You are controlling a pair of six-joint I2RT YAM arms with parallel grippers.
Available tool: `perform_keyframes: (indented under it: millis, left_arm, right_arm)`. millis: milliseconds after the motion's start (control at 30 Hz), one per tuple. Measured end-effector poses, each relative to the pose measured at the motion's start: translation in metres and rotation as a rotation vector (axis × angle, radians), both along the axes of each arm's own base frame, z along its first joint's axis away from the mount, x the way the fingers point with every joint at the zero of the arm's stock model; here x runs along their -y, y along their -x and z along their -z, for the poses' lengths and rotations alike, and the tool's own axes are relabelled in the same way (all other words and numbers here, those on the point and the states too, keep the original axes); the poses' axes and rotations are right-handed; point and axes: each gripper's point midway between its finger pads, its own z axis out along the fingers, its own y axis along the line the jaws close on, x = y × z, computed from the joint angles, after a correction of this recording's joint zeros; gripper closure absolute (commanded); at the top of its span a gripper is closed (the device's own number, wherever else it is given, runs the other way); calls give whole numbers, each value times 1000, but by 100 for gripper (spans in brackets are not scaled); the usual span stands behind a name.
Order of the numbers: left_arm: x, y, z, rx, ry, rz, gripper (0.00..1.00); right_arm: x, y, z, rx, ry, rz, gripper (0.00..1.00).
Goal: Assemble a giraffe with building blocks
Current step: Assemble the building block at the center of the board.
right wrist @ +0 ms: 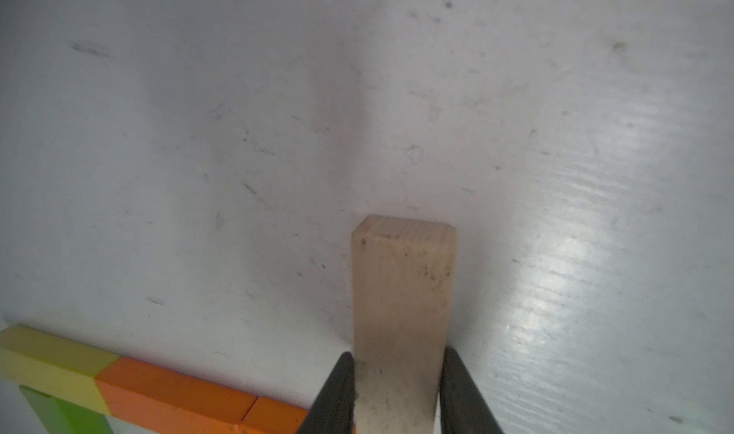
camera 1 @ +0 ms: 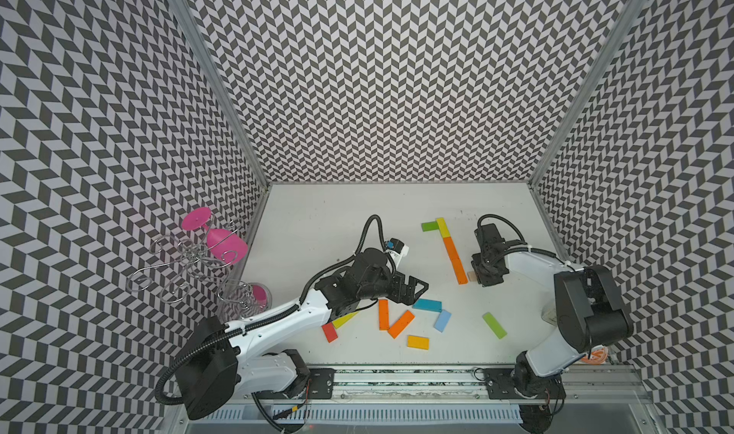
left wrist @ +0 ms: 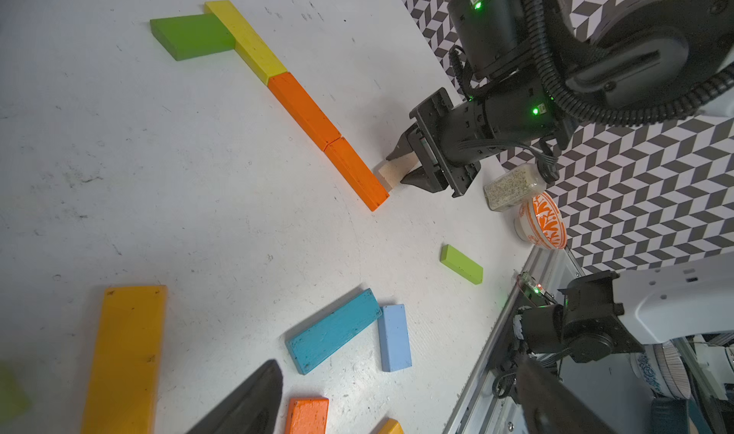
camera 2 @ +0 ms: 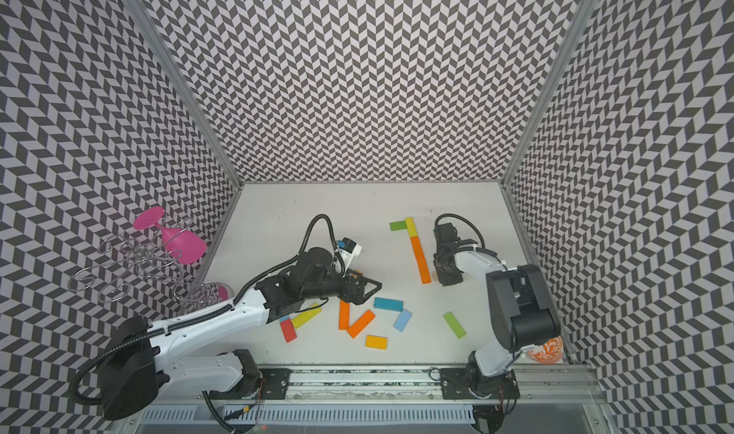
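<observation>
Right claw (left wrist: 398, 169) low, pinching plain block (right wrist: 401, 293)

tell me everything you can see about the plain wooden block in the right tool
The plain rectangular unpainted wooden block is pale, with visible grain on its square-cut end and small dark specks along its face. The right tool is shut on its two long sides, leaving one end sticking out. In the left wrist view that end sits right beside the end of the orange rectangular block; contact there cannot be told.
</observation>
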Motion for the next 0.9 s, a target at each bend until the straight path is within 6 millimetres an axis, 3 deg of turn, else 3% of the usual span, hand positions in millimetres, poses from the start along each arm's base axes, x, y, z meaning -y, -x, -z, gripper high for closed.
perform_keyframes:
  millis: [500, 900]
  left_arm:
    - [-9, 5, -5, 22, 10, -16, 7]
    - [-12, 6, 2, 15, -2, -19, 7]
  right_arm:
    - [-7, 2, -1, 11, -3, 3, 61]
    - [-12, 3, -1, 11, -5, 3, 63]
